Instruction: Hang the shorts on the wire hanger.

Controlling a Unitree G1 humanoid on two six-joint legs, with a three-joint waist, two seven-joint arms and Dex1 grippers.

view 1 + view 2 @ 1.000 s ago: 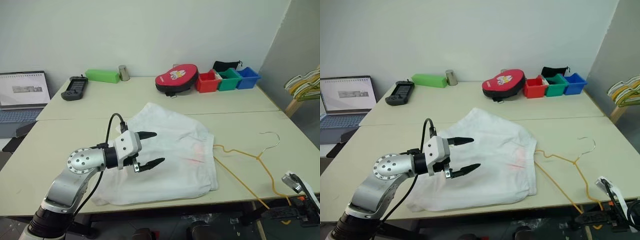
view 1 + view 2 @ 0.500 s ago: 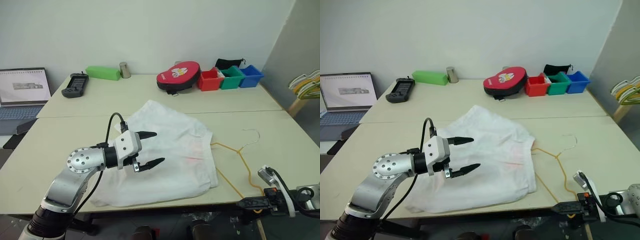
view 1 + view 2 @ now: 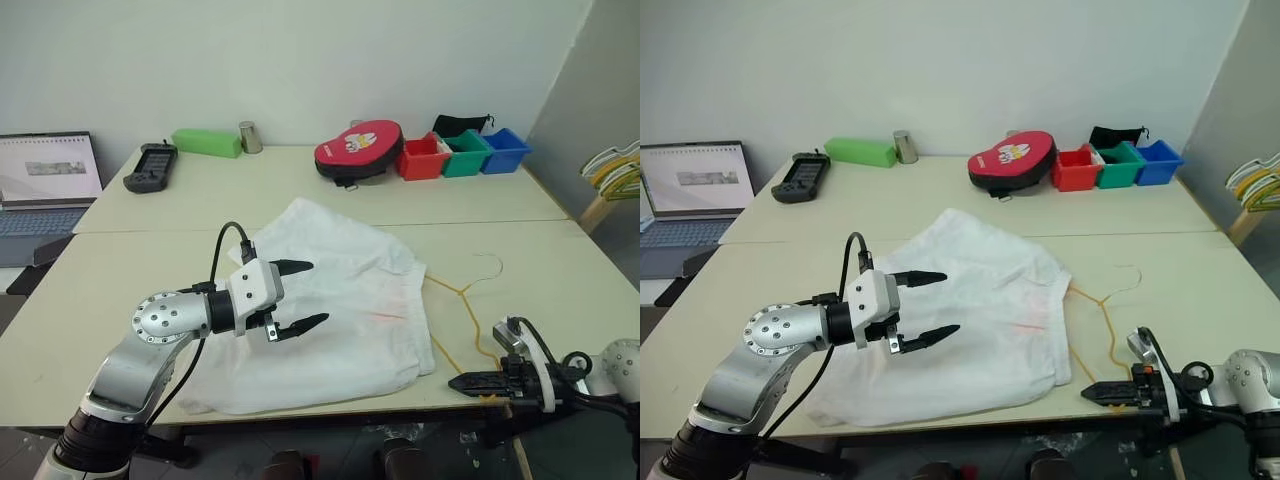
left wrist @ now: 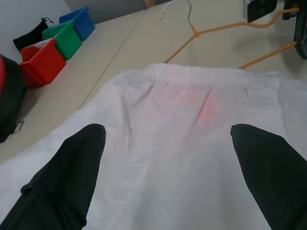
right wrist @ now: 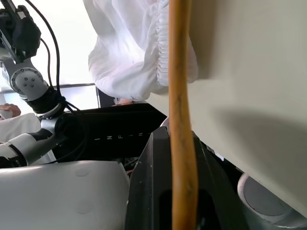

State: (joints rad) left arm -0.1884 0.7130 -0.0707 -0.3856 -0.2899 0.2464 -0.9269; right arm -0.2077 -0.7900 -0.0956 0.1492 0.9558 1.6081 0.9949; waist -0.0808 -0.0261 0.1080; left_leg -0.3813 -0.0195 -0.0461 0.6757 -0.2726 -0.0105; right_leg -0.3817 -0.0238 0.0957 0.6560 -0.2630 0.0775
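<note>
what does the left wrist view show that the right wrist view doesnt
Left wrist view alone: the red, green and blue bins, the hanger's grey hook, the faint pink print below the waistband, and the open left claw over the shorts.

Right wrist view alone: the space under the table.

Both: the white shorts, the yellow-orange wire hanger on the table and the shut right claw gripping its wire.
</note>
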